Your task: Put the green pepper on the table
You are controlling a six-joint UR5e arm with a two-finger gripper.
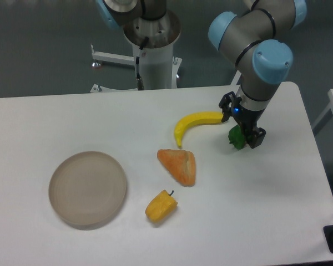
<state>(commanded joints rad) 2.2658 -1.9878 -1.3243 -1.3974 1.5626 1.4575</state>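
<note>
White table [72, 119], grey floor behind. I see the gripper [242, 127] high over it, just right of the banana [197, 124], with the green pepper [236, 137] partly hidden (grip or release, can't tell). Placing step; next I'd confirm release.

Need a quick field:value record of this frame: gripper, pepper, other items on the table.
gripper: over the right part of the table, right of the banana tip; open or shut cannot be told
green pepper: partly hidden by the gripper, beside it; held or released unclear
table: white, holds all items
banana: centre-right, tip near the gripper
orange wedge: below the banana
yellow pepper: below the wedge, dark stem
plate: left, nothing on it
</note>
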